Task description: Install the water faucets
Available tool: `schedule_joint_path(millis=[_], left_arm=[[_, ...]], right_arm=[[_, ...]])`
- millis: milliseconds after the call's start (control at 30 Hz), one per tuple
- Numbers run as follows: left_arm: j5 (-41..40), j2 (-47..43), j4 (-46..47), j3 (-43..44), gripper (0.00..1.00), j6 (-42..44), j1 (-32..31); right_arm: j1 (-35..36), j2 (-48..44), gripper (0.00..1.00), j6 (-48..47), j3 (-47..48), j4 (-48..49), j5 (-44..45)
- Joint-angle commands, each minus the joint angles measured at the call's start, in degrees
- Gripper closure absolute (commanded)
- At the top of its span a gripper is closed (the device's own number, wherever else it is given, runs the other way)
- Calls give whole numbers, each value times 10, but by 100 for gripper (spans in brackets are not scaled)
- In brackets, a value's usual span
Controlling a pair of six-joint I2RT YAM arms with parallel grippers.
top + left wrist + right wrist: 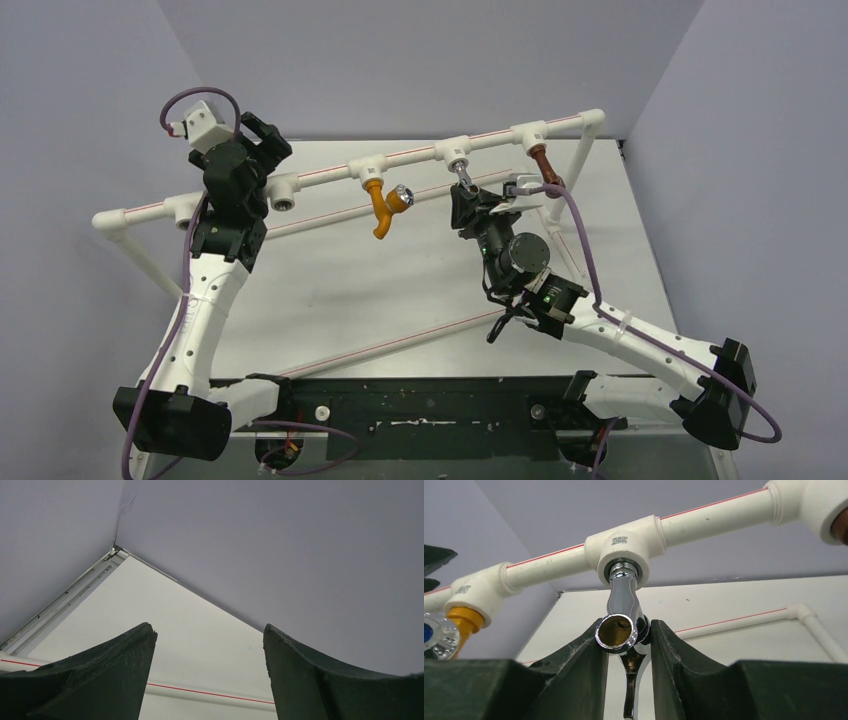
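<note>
1. Landmark: white rail [330, 176], red stripe, raised over table [330, 290]; tees numbered 1–5 from rail's L end.
2. R gripper [626, 630]: pinching silver faucet [620, 605], one finger each side of body, just under rail.
3. Silver faucet: threaded end in tee 4 [624, 555], a little thread showing at tee mouth; round opening toward R wrist cam; lever hanging down betw. fingers.
4. Orange faucet [380, 212]: hanging from tee 3 [370, 168], spout down, next tee L of silver faucet along rail; chrome knob [403, 195] on its R side.
5. Brown faucet [543, 160]: under tee 5 [530, 133], near rail's R end, slanted down and R. How far seated: can't tell.
6. L gripper [210, 635]: fingers spread wide; table and wall visible through gap. Red-striped pipe [210, 694] crossing low betw. fingers; whether rail or another run: can't tell.
7. Top view: L gripper up behind rail's L part, near tee 2 [284, 198], apart from all 3 faucets.
</note>
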Motion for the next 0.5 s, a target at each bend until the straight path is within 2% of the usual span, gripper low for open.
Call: schedule_joint_path(millis=[0, 300, 467], left_arm=[[28, 43, -142, -46, 24, 5, -7], [26, 40, -140, -49, 24, 5, -8], [20, 37, -137, -50, 24, 7, -7]], right_arm=[[-3, -35, 100, 187, 26, 73, 6], [-4, -35, 100, 434, 16, 74, 52], [-5, -30, 100, 540, 34, 48, 56]])
